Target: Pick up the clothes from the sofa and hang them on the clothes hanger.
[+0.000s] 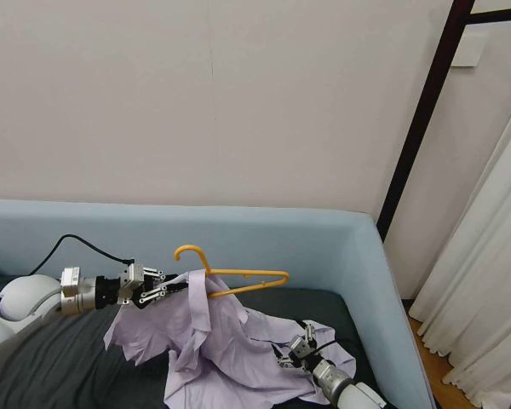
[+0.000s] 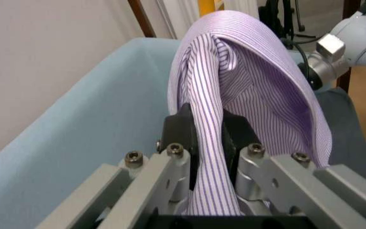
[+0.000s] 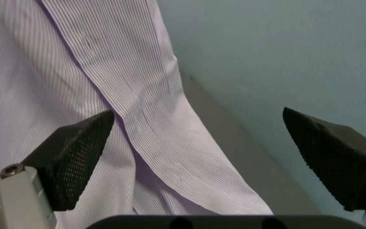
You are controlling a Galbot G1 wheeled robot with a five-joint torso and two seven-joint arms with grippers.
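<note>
A plain pale wall (image 1: 238, 94) spreads away to the left of a dark slanting post (image 1: 417, 128), and a faint vertical seam runs down it well apart from the post. From the post's top a dark crossbar (image 1: 502, 14) leads off to the right. Just under that bar, beside the post, a small pale plate (image 1: 468, 48) sits on the wall. White curtains (image 1: 485, 290) hang in folds to the post's right, and lower down on that side a strip of brown wooden floor (image 1: 426, 354) shows.

Boxing in seat (image 1: 68, 358) behind and rightward with sofa wall (image 1: 358, 256). Crowding mid-seat with shirt (image 1: 230, 349) hanging off hanger (image 1: 247, 273). Leaving air above open.
</note>
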